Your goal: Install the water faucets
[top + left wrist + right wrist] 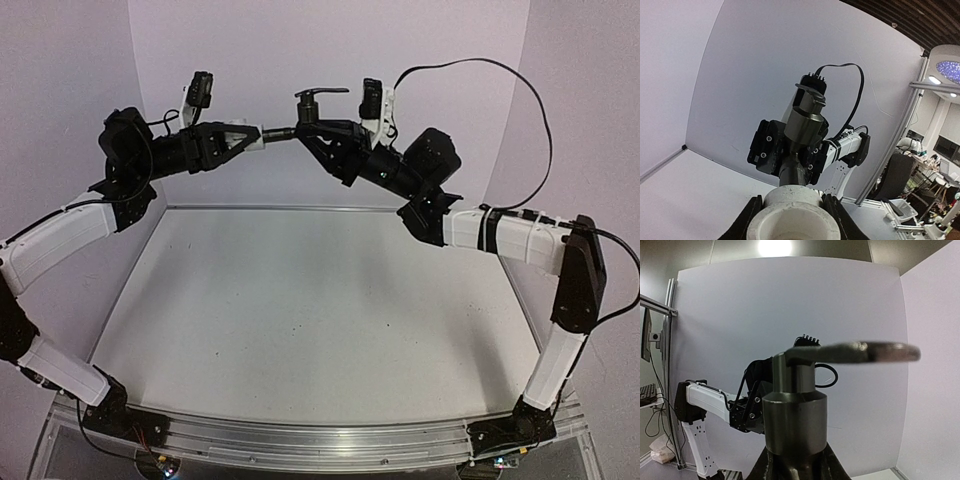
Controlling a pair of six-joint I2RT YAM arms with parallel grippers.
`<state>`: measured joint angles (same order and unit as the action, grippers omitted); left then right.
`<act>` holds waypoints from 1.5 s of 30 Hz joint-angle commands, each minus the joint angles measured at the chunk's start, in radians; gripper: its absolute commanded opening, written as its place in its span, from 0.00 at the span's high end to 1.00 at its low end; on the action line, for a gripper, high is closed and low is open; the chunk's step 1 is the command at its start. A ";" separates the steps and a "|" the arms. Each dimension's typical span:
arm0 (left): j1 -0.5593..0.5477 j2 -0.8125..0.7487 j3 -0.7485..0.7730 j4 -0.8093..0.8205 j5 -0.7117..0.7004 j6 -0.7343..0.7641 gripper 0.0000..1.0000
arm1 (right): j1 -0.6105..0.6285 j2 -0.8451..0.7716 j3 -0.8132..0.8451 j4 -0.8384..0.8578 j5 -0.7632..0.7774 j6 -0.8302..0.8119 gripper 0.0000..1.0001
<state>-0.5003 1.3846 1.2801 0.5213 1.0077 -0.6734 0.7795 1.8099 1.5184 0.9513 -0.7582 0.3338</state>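
High above the far edge of the table [300, 300], the left gripper [250, 140] is clamped on the white cylinder fitting [792, 212] and the right gripper [322, 128] on the black faucet piece [795, 425]. The 2 parts appear to meet end to end. Both look light and rigid, and the black barrel looks smooth and likely slippery, so the grip belongs on the barrels, never on the thin lever [855, 352].

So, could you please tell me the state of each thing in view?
left gripper: shut on the fitting, raised above the table.
right gripper: shut on the faucet, raised too.
fitting: held in the air, one end towards the faucet.
faucet: held in the air, lever on top, stem meeting the fitting; whether it is fully seated cannot be told.
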 commanded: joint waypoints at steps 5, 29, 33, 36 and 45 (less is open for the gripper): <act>-0.049 -0.041 -0.041 -0.004 0.069 0.256 1.00 | 0.022 0.085 0.096 -0.172 0.040 0.112 1.00; -0.050 -0.133 -0.177 -0.162 -0.057 0.906 1.00 | 0.020 0.216 0.268 -0.312 -0.123 0.430 1.00; -0.053 -0.141 -0.185 -0.249 -0.098 1.046 1.00 | 0.018 0.242 0.295 -0.318 -0.151 0.509 1.00; -0.054 -0.143 -0.179 -0.354 -0.147 1.163 1.00 | 0.015 0.259 0.314 -0.327 -0.171 0.565 1.00; -0.102 -0.137 -0.161 -0.632 -0.371 1.490 1.00 | 0.006 0.304 0.367 -0.407 -0.241 0.711 1.00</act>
<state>-0.4938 1.2287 1.1008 0.0613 0.6387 0.5716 0.7255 2.0890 1.8184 0.5863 -0.9531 0.9146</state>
